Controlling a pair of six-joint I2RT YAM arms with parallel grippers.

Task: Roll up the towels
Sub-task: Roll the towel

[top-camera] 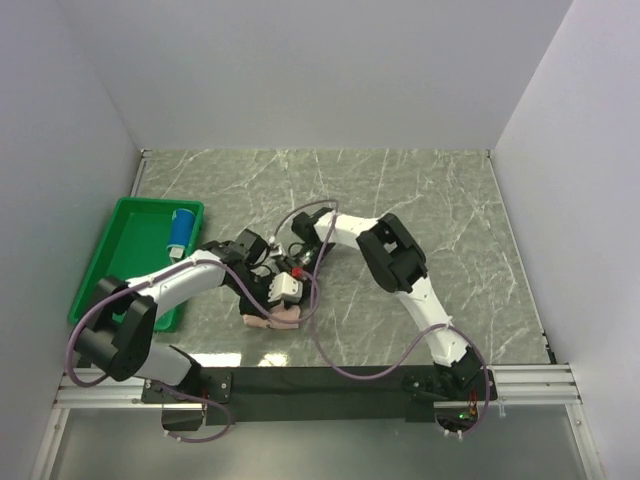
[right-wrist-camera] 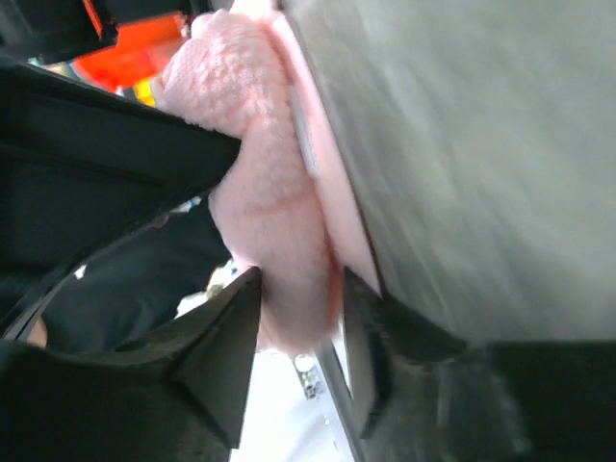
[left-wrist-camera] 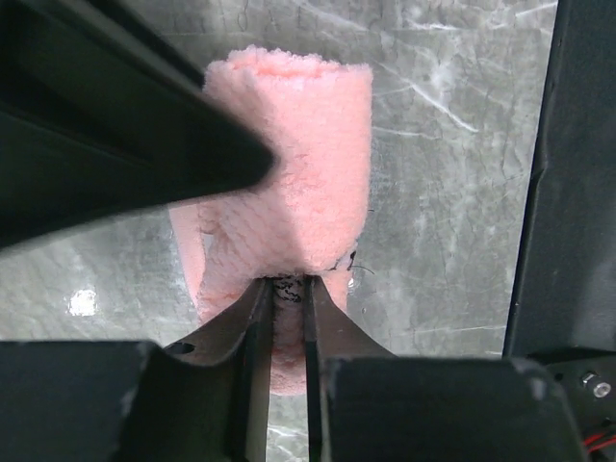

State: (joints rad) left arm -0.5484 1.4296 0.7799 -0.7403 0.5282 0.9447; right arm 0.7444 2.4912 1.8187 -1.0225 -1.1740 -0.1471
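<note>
Green tray [top-camera: 120, 250] sited well clear of both jaws. Pink towel [left-wrist-camera: 289, 144] rolled, lying between the two grippers. Blue rolled towel [top-camera: 182, 228] laid in the tray. Left gripper [left-wrist-camera: 286, 308] nearly closed, roll edge pinched between jaws. Right gripper [right-wrist-camera: 301, 279] part-open, roll end straddled loosely.

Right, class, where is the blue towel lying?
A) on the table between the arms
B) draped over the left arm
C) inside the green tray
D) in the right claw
C: the top view shows the blue towel inside the green tray, apart from the pink towel on the table.
</note>
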